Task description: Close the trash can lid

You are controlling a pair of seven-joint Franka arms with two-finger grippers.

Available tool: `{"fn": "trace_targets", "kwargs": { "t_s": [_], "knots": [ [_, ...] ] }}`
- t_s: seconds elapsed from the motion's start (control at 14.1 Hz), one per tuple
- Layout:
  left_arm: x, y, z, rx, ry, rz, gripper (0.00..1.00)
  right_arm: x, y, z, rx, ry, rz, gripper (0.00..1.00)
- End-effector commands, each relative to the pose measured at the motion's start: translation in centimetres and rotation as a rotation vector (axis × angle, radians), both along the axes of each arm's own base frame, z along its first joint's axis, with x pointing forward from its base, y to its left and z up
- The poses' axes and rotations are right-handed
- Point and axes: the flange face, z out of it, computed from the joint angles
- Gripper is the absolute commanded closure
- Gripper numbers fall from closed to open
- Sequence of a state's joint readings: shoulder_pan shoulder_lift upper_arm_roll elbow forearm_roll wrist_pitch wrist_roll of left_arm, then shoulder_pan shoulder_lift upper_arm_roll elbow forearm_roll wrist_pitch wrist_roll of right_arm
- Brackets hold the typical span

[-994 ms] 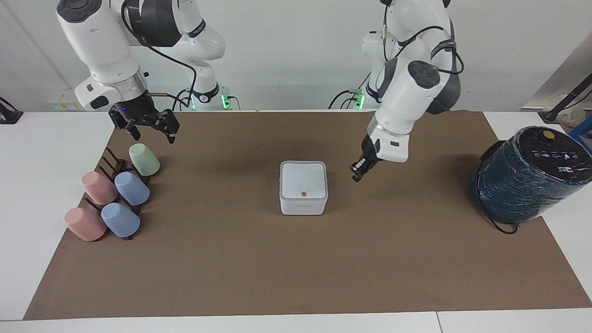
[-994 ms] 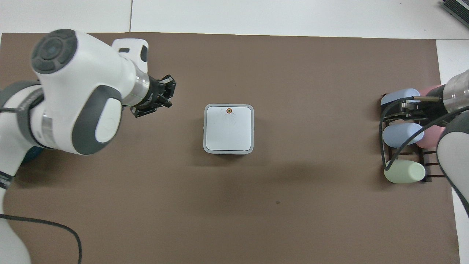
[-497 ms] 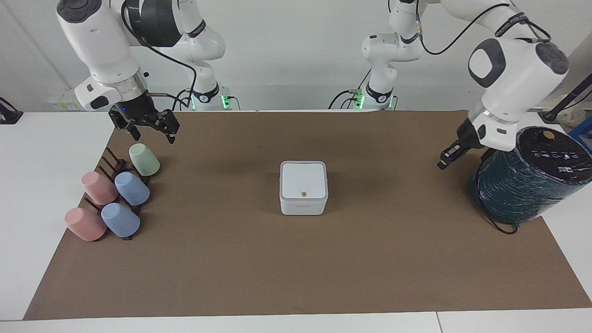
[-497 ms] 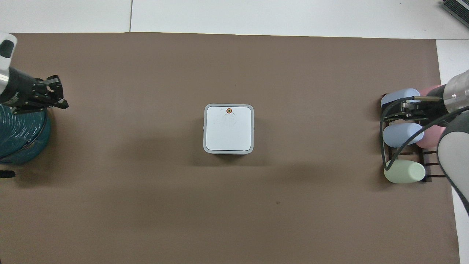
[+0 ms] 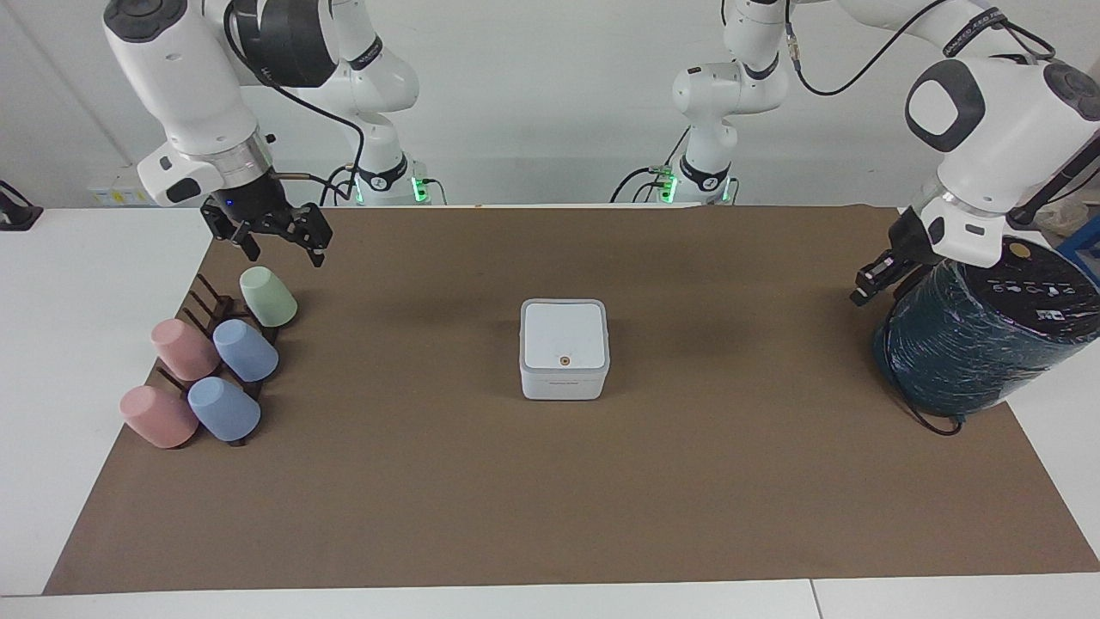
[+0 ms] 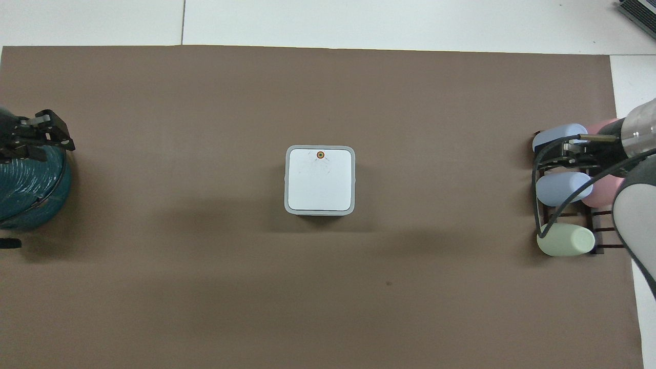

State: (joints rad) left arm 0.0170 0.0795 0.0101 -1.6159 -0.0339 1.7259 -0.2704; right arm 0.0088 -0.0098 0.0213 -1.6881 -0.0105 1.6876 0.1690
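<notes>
The white square trash can (image 5: pixel 563 388) stands in the middle of the brown mat. Its lid (image 5: pixel 564 334) lies flat and closed on it, orange dot up; in the overhead view the lid (image 6: pixel 320 180) also lies flat. My left gripper (image 5: pixel 866 290) is partly open and empty in the air beside the teal cylinder, well away from the can toward the left arm's end; it also shows in the overhead view (image 6: pixel 50 134). My right gripper (image 5: pixel 282 251) is open and empty, held above the cup rack, waiting.
A large dark teal wrapped cylinder (image 5: pixel 980 337) with a black top stands at the left arm's end of the mat. A dark rack (image 5: pixel 210 311) with several pastel cups lies at the right arm's end. The brown mat (image 5: pixel 550 507) covers the table.
My left gripper has drawn away from beside the trash can to the teal cylinder at the left arm's end. The lid has stayed flat and closed. The right arm has not moved.
</notes>
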Motion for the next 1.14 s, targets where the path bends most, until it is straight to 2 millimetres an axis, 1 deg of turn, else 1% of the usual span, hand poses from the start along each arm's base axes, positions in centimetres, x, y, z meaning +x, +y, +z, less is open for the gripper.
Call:
{"fn": "trace_targets", "kwargs": {
  "t_s": [0.0,0.07,0.14,0.21,0.28,0.57,0.85,1.06],
  "knots": [
    [-0.6,-1.4,1.2,0.056,-0.014,-0.116,0.14,-0.3,-0.9,0.0,-0.004,0.003,-0.002,0.00],
    [-0.6,-2.0,1.3,0.079,-0.015,-0.181,0.14,-0.3,-0.9,0.1,-0.004,0.002,-0.003,0.00],
    [-0.6,-2.2,1.6,0.094,-0.020,-0.221,0.12,-0.3,-0.9,0.0,-0.004,0.003,-0.003,0.00],
    [-0.8,-2.5,2.3,0.096,-0.034,-0.236,0.09,-0.3,-0.7,0.0,-0.004,0.003,0.001,0.00],
    [-1.0,-2.9,3.0,0.097,-0.046,-0.244,0.00,-0.3,-0.6,0.0,-0.004,0.003,0.003,0.00],
    [-1.3,-3.0,3.7,0.096,-0.060,-0.260,0.00,-0.3,-0.5,0.0,-0.004,0.003,0.004,0.00],
    [-1.7,-3.1,4.4,0.101,-0.070,-0.353,0.00,-0.4,-0.2,0.0,-0.004,0.009,0.012,0.00],
    [-1.8,-3.1,4.6,0.100,-0.075,-0.356,0.00,-0.4,-0.1,0.1,-0.004,0.009,0.013,0.00]
  ]
}}
